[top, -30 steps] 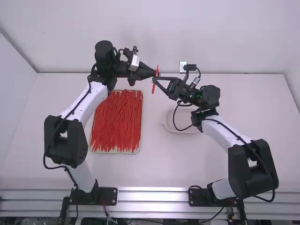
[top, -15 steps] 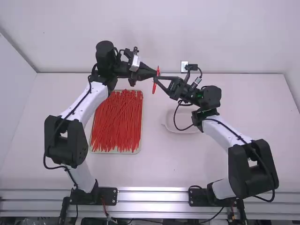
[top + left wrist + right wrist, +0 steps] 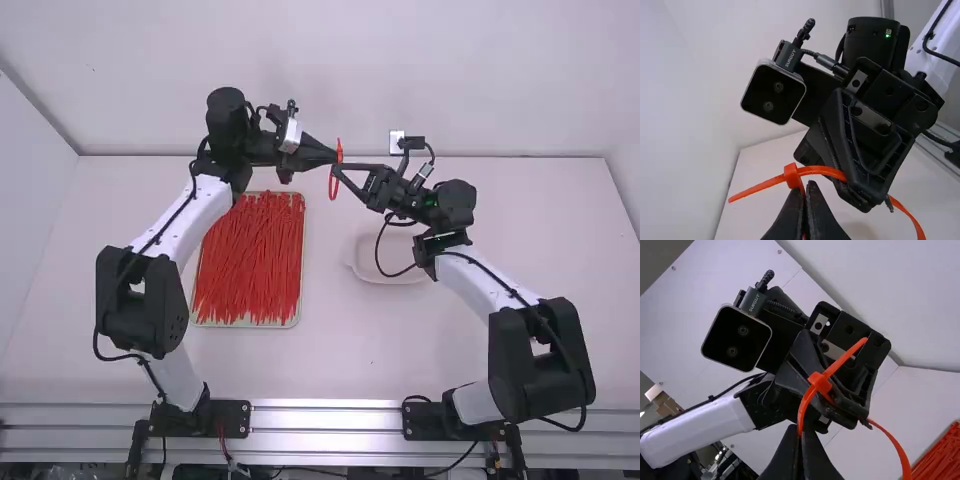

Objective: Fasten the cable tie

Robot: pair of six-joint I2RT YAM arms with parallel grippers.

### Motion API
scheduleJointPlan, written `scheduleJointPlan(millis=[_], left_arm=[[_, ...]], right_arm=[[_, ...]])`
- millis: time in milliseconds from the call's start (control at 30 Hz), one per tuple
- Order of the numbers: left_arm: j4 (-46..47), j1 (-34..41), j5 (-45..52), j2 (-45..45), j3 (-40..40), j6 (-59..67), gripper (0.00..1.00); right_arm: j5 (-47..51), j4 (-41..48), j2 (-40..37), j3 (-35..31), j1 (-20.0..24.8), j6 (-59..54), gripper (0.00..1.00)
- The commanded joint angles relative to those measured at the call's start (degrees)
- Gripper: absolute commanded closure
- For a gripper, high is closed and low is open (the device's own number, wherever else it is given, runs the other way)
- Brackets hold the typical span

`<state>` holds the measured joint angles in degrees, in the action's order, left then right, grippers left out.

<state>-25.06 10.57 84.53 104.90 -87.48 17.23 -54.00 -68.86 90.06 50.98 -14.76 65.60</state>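
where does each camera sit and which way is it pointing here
High view: above and behind the arm bases, facing forward and down at the white table; shows both arms, left gripper and right gripper meeting at the red cable tie.
Left wrist view: on the left wrist, facing the right gripper; own shut fingers at the bottom edge.
Right wrist view: on the right wrist, facing the left gripper; own shut fingers likewise.
Shared: both wrist views show the same cable tie, from opposite sides.

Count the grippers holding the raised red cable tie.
2. The left gripper clamps the cable tie by its head; the right gripper clamps its strap, opposite, in mid-air.
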Motion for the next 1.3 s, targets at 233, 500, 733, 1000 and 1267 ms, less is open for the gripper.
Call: scheduleJointPlan(millis=[233, 500, 733, 1000, 1267], left_arm=[[-3.5, 0.7, 5.2, 0.1, 3.2, 0.2, 0.98], [-2.6, 0.7, 5.2, 0.1, 3.2, 0.2, 0.98], [-1.9, 1.5, 5.2, 0.1, 3.6, 0.2, 0.98], [-2.0, 2.6, 5.2, 0.1, 3.6, 0.2, 0.99], [-7.1, 2.1, 5.2, 0.1, 3.5, -5.5, 0.98]], right_arm=[[6.4, -1.2, 0.3, 2.0, 2.1, 0.0, 1.00], [5.9, -0.7, 0.3, 3.5, 3.3, 0.1, 1.00], [6.6, 2.7, 0.3, 5.2, 3.4, -1.2, 1.00], [6.2, 3.6, 0.3, 6.3, 3.6, -1.6, 1.00], [4.0, 3.8, 0.3, 6.3, 3.2, -1.6, 1.00]])
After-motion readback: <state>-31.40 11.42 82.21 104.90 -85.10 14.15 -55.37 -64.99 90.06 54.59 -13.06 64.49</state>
